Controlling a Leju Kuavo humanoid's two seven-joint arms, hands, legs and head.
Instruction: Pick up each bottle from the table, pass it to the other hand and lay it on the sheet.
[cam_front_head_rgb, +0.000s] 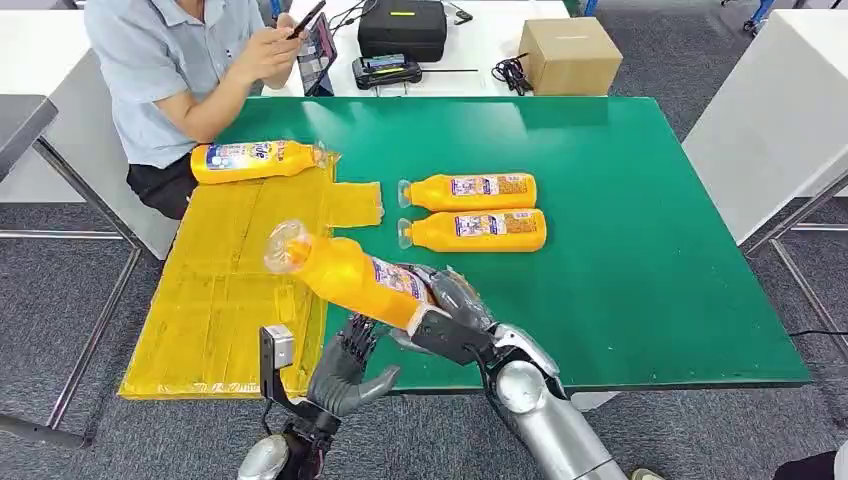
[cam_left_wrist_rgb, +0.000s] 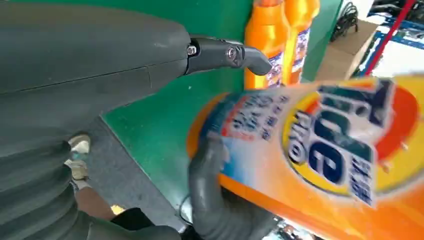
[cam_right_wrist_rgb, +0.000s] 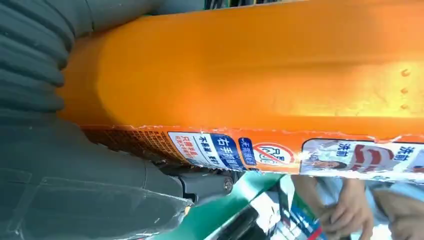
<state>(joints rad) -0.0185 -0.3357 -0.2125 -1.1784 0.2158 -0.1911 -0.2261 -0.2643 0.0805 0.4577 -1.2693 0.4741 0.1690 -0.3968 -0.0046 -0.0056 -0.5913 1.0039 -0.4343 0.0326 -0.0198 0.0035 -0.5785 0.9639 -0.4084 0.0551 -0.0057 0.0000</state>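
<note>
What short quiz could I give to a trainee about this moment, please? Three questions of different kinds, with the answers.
1. True or false: one bottle already lies on the yellow sheet.
2. How many bottles lie on the bare green table?
3. Which hand grips the lifted bottle? A) left B) right C) both

Key
1. True. The bottle on the sheet lies at the sheet's far end, near the seated person.
2. Two: the farther bottle and the nearer bottle, side by side, caps toward the sheet.
3. B. The right hand grips its base end; the left hand is below it, fingers apart, holding nothing.
</note>
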